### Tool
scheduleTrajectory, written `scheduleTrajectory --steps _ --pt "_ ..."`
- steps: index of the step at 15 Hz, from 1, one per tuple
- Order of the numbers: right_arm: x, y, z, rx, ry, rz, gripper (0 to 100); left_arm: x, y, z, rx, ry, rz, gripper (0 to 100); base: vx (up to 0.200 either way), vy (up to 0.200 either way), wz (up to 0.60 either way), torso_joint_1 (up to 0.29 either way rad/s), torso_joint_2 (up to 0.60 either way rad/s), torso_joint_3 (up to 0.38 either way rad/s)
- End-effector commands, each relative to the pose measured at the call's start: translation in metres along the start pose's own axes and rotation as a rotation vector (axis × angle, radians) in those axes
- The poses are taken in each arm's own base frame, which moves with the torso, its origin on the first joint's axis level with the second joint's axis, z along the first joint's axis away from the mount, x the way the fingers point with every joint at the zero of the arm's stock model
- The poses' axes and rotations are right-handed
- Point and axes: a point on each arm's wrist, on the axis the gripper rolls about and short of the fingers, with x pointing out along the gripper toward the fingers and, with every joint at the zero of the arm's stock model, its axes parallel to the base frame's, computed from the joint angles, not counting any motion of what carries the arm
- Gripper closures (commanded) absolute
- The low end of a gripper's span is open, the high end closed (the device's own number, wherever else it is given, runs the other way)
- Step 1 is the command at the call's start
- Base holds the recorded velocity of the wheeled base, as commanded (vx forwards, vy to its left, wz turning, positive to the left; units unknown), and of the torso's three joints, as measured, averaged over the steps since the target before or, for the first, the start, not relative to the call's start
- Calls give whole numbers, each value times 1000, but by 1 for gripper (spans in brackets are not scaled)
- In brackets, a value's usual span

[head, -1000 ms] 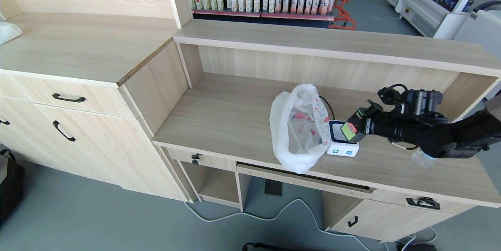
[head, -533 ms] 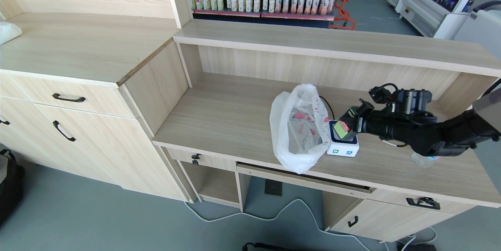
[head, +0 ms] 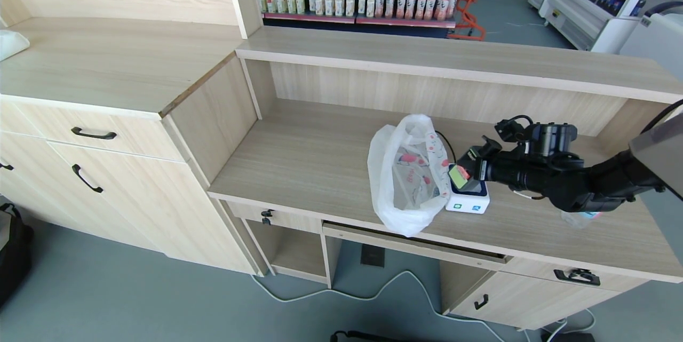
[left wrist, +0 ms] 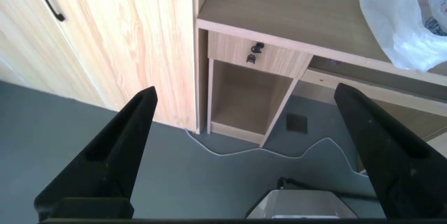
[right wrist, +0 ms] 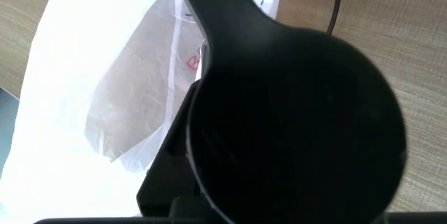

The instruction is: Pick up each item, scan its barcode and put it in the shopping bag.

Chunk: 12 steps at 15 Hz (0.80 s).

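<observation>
A white plastic shopping bag [head: 408,171] stands on the wooden counter [head: 320,166] with print on the bag itself. Just to its right sits a small white scanner [head: 468,202]. My right gripper [head: 468,170] hovers over the scanner, shut on a small green item with a red end [head: 458,177], close to the bag's right side. In the right wrist view that item is a dark round shape [right wrist: 293,126] in front of the bag [right wrist: 91,77]. My left gripper [left wrist: 246,91] is open, high beside the counter, above the grey floor, with the bag [left wrist: 408,15] far off.
A clear bottle [head: 579,219] stands on the counter, partly hidden behind my right arm. A raised shelf [head: 453,56] runs along the counter's back. A taller cabinet [head: 106,75] adjoins on the left. A white cable [head: 373,294] lies on the floor.
My right gripper has carried the green item to the left, still above the scanner, nearer the bag. The bag and scanner have stayed put.
</observation>
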Motion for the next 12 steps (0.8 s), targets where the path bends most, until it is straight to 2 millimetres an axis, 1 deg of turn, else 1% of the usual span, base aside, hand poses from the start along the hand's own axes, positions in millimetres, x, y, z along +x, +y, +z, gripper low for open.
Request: scheduleTrajectory --steps 1,8,12 --pt "3 -1 -3 3 6 0 100 0 0 0 0 -1 0 0 0 0 0 0 0 0" --pt "12 -4 -4 4 0 1 100 0 0 0 0 -1 0 0 0 0 0 0 0 0" --pt "18 2 -4 11 -3 18 100 0 0 0 0 -1 0 0 0 0 0 0 0 0"
